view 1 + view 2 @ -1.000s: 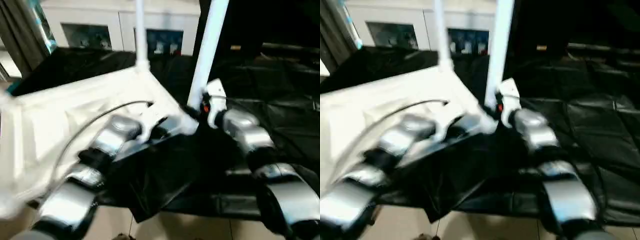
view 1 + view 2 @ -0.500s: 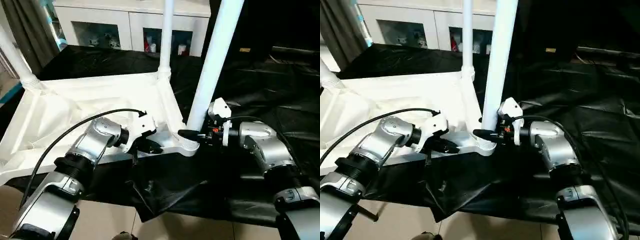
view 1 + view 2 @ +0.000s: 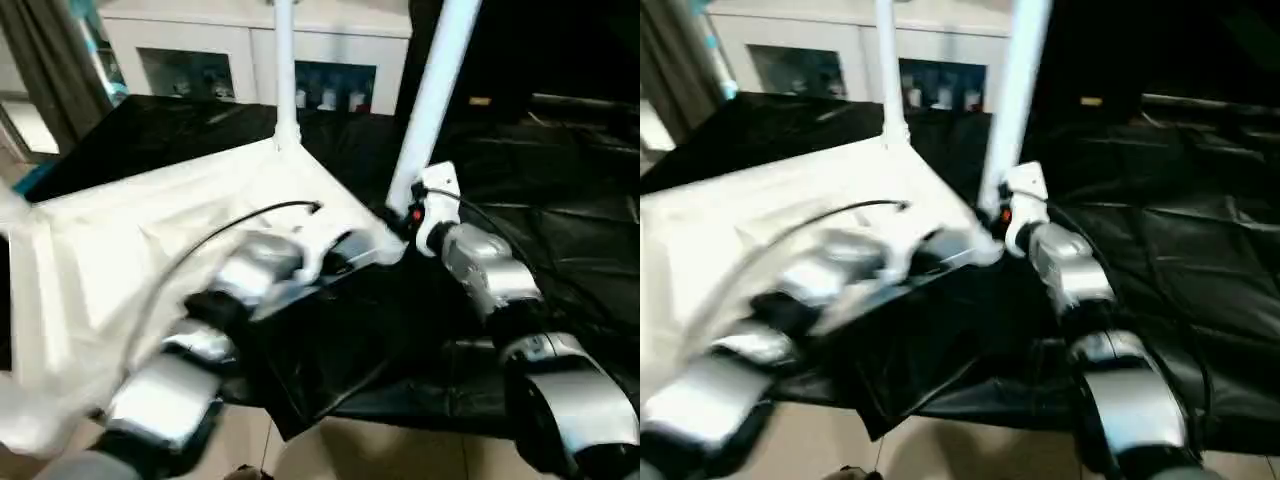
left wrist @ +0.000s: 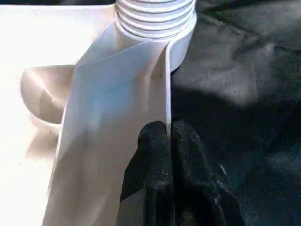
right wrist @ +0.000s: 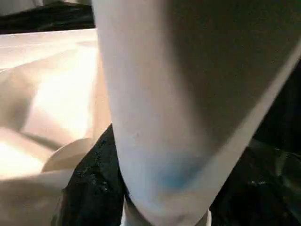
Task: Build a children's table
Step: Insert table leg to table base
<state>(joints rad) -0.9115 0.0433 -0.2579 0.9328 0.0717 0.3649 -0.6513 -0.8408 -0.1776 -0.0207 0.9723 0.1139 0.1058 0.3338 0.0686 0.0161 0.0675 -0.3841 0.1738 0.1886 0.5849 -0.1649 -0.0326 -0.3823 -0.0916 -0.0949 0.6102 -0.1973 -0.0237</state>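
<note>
The children's table (image 3: 120,240) lies upside down on a black sheet, its white ribbed underside facing up. Four round white legs stand up from it, two at the left edge of the view, a far leg (image 3: 284,70) and a near leg (image 3: 438,90). My left gripper (image 3: 345,250) is at the near edge beside the near corner. In the left wrist view its fingers (image 4: 155,146) are shut on the thin white rim (image 4: 167,84), just below the threaded corner socket (image 4: 155,16). My right gripper (image 3: 398,218) holds the near leg (image 5: 164,94) at its base, with one black finger (image 5: 91,181) against the leg's side.
The black sheet (image 3: 560,200) covers the work surface and hangs in folds at the front. A white glass-door cabinet (image 3: 250,60) stands behind it. A grey curtain (image 3: 45,70) hangs at the back left. Pale floor (image 3: 350,450) shows below the sheet.
The table and my arms have swung and blurred, while the room behind has barely shifted. Both grippers keep the same hold, the left on the rim and the right on the near leg.
</note>
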